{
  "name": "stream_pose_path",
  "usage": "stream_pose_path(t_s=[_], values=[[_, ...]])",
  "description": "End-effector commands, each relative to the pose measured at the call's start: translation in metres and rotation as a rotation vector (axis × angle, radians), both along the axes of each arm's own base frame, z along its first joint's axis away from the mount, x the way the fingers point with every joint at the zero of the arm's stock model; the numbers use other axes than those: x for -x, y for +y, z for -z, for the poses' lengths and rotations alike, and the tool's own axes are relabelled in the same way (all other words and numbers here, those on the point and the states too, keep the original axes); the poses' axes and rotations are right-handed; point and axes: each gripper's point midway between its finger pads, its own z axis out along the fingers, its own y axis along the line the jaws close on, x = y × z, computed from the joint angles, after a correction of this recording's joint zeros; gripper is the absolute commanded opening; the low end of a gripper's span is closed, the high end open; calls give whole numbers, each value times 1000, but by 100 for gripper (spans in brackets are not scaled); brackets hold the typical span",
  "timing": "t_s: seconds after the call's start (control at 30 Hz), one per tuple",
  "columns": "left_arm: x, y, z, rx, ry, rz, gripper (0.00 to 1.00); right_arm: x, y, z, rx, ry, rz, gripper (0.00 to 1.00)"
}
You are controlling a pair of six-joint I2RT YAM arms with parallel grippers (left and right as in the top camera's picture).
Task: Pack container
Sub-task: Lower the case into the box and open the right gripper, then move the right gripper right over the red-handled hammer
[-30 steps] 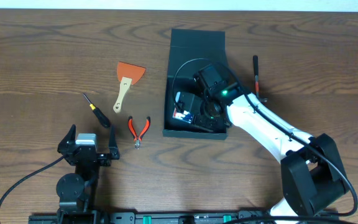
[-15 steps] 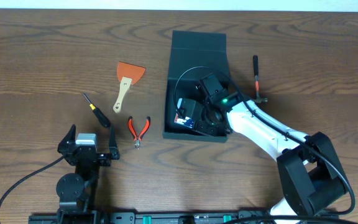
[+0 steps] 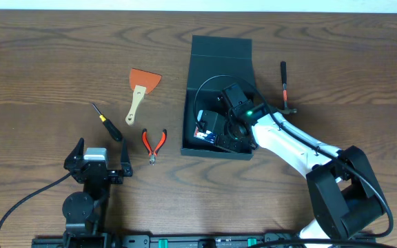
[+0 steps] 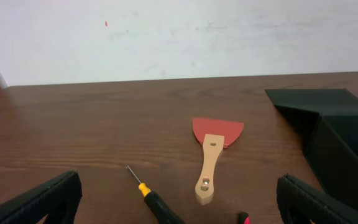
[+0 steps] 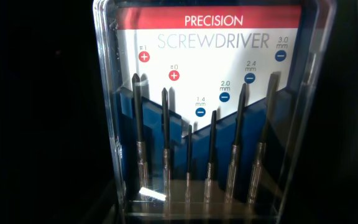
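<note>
1. The container (image 3: 218, 69) sits on the table (image 3: 47, 69) a little right of the middle and closer to the far edge than the near one. Its flap lid is open and lies back toward the far edge.
2. The right gripper (image 3: 222, 120) reaches down inside the container from the near right. Its white arm crosses the box's near right corner.
3. A clear pack of precision screwdrivers (image 5: 210, 118) fills the right wrist view. It holds six thin drivers in a row under a red header. From overhead the pack (image 3: 205, 128) lies in the near left part of the container.
4. The right fingers do not show in either view, so it cannot be told how wide they stand or whether they hold the pack.
5. The left gripper (image 3: 102, 148) is near the table's near left corner. Its fingers (image 4: 48, 199) are spread wide with nothing between them.
6. A scraper (image 3: 140, 91) with an orange-red blade and a wooden handle lies left of the container, its blade toward the far edge.
7. A screwdriver (image 3: 107, 122) with a black and yellow handle lies just beyond the left gripper, toward the left edge.
8. Red-handled pliers (image 3: 154, 143) lie between the screwdriver and the container, close to the near left corner of the box.
9. A thin dark tool (image 3: 284, 84) with a red section lies just beside the container's right wall, apart from it.
</note>
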Motion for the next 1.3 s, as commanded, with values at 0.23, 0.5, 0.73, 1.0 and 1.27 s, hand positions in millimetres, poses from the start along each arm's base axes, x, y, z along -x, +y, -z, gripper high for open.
stream_pose_path(t_s=[0.23,0.5,0.73,1.0,1.27], values=[[0,-1,16,-13,36,10,99,2,6,1,-23,16,28,62],[0,-1,16,-13,36,10,99,-6,10,-4,-48,-6,57,63],[0,-1,16,-13,36,10,99,-43,29,-55,-151,-84,215,64],[0,-1,16,-13,36,10,99,-93,17,-150,-220,-252,567,56],[0,-1,16,-13,36,10,99,-89,-76,-189,-8,-315,1012,56]])
